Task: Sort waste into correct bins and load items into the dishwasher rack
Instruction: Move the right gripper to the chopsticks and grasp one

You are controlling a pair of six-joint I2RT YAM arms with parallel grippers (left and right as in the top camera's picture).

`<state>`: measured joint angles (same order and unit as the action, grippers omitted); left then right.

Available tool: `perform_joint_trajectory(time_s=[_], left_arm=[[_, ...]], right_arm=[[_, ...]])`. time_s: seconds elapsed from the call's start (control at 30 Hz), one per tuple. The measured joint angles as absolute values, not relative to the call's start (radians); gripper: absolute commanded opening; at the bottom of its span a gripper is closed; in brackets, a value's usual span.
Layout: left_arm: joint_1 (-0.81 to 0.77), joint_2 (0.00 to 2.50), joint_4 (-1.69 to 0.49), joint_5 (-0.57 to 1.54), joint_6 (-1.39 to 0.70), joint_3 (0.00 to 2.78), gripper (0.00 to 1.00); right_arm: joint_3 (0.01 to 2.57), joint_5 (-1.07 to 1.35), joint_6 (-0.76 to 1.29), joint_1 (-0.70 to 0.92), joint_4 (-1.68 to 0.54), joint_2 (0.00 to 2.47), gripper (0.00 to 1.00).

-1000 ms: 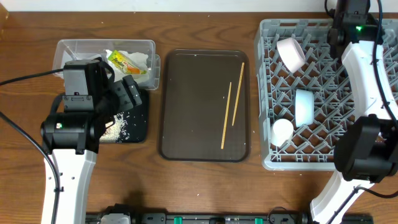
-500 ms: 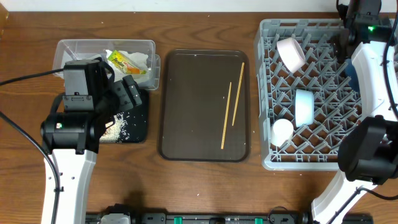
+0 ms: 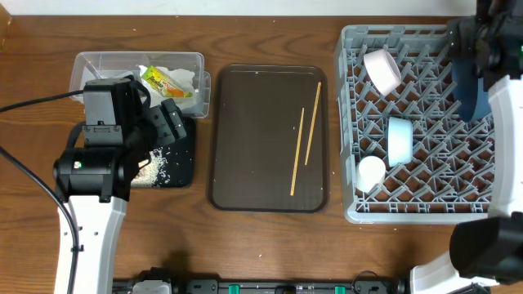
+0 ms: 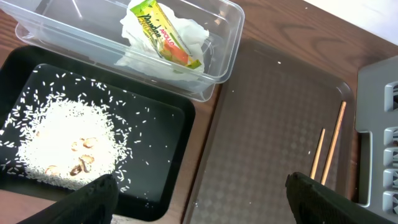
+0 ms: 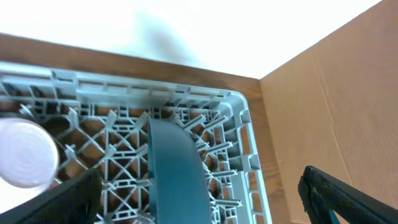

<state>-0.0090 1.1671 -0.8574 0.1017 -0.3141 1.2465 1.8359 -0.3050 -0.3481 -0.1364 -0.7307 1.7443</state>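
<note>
Both hands released; the large dark blue bowl (image 3: 470,82) stands on edge in the large square grey plastic lattice rack (image 3: 351,122).
The bowl sits at the rack's 2 o'clock, with the right hand (image 5: 199,205) spread open above it (fingers clear). The left hand (image 4: 208,205), fingers wide apart, hovers over the shallow black rectangular tray (image 3: 181,155) of white rice scraps (image 3: 147,167) at the desk's (image 3: 245,245) 9 o'clock. 2 thin wooden chopsticks (image 3: 304,147) lie on the dark brown serving tray (image 3: 245,147).

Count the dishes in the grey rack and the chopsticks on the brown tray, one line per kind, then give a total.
Bowls: 3 (cream bowl, light blue bowl, dark blue bowl)
Cups: 1 (white cup)
Chopsticks: 2
Total: 6
</note>
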Motion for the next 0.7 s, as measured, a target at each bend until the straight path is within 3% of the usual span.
perform_joint_trajectory(time_s=[0.17, 0.4, 0.53, 0.6, 0.7], left_arm=[[-0.009, 1.167, -0.857, 0.102, -0.314, 1.246, 0.89], [-0.009, 1.167, -0.857, 0.102, -0.314, 1.246, 0.89], [-0.009, 1.167, -0.857, 0.102, -0.314, 1.246, 0.89], [-0.009, 1.167, -0.857, 0.102, -0.314, 1.246, 0.89], [-0.009, 1.167, -0.857, 0.102, -0.314, 1.246, 0.89]], right_arm=[[1.836, -0.191, -0.246, -0.136, -0.743, 1.733, 0.99], [1.836, 0.352, -0.093, -0.101, -0.768, 1.724, 0.99], [1.836, 0.523, -0.017, -0.020, -0.780, 1.724, 0.89], [1.836, 0.521, 0.023, 0.053, -0.797, 1.726, 0.86], [1.837, 0.426, 0.102, 0.178, -0.850, 1.740, 0.73]])
